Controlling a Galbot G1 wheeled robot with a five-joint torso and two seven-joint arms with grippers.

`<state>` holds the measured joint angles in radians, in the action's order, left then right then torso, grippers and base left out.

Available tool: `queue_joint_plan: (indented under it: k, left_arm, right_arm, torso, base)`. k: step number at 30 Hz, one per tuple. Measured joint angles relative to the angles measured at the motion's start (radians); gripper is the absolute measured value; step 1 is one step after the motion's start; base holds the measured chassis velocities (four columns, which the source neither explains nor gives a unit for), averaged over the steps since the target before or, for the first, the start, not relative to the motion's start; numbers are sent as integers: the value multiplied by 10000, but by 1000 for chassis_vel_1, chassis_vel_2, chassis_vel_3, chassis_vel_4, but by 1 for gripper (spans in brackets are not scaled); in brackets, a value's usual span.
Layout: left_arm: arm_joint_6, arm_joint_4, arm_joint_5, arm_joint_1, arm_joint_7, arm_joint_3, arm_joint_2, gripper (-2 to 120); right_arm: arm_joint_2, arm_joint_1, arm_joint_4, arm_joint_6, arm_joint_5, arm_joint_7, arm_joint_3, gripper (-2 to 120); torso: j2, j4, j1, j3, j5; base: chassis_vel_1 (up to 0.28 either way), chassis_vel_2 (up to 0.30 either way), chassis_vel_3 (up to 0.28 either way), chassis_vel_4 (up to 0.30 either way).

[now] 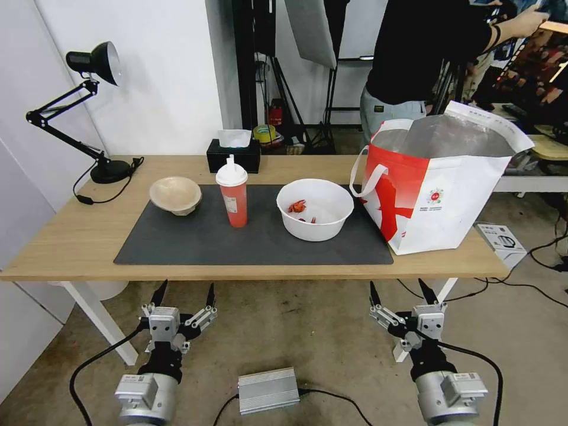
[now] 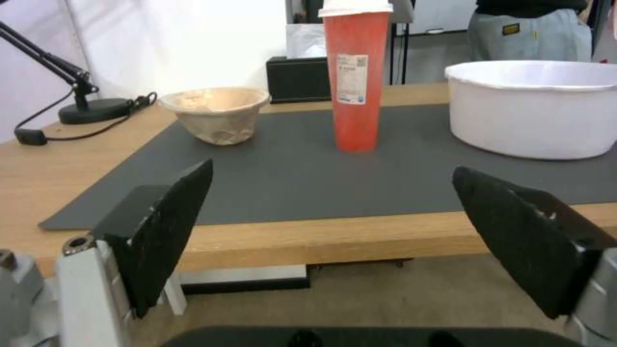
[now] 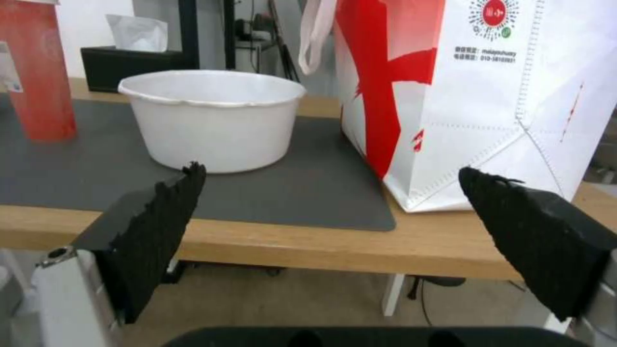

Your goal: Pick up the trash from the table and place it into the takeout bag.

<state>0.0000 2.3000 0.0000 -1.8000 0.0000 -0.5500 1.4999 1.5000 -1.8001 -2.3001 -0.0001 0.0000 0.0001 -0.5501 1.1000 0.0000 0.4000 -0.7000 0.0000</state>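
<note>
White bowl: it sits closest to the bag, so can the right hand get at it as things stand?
Probably yes. The right hand hangs open before the table edge, with bare mat between it and the white bowl.

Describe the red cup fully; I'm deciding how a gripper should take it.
The red cup is tall and slim, tapering slightly to its base, with a white domed lid and spout and a small printed label on its side. It stands upright on the dark mat, between the beige bowl and the white bowl, touching neither.
</note>
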Motion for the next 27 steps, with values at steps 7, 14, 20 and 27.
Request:
queue_joint_plan:
  k: [7, 14, 20, 27]
  left_arm:
    - [0, 0, 0, 0, 0, 0, 0, 100]
    - [136, 179, -271, 125, -322, 165, -247, 100]
    - [500, 830, -1137, 598, -1288, 684, -1136, 100]
    - [1248, 1962, -3022, 1465, -3296, 1765, -2675, 100]
  right_arm:
    - [0, 0, 0, 0, 0, 0, 0, 100]
    - [-317, 82, -121, -189, 197, 18, -82, 100]
    - [-2104, 655, -1007, -1283, 1342, 225, -631, 100]
    - [-3909, 1249, -1848, -2316, 2495, 345, -1152, 100]
  torso:
    - [0, 0, 0, 0, 0]
    - [0, 0, -1, 0, 0]
    - [0, 2, -1, -1, 4]
    - [0, 2, 0, -1, 1]
  base:
    - [0, 0, 0, 0]
    - [0, 0, 0, 0]
    - [0, 0, 0, 0]
    - [0, 0, 0, 0]
